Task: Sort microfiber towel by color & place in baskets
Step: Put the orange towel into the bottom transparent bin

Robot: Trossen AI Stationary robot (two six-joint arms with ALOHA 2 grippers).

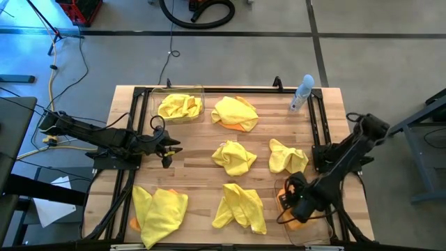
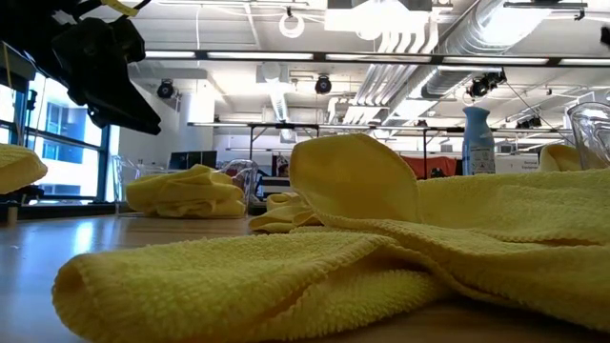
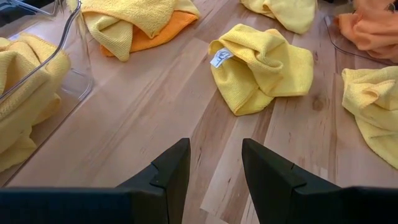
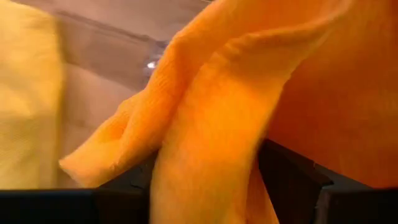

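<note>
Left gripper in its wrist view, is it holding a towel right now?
No, the left gripper has its fingers apart over bare table, with nothing between them.

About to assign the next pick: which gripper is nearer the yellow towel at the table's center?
Left. The left gripper sits open beside the center yellow towel; the right gripper is farther, over the orange towel.

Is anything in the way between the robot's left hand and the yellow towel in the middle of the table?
Nothing visible is. The left hand is open over bare wood, and only bare tabletop lies between it and the middle yellow towel. The clear basket of yellow towels sits off to one side, out of that path.
</note>
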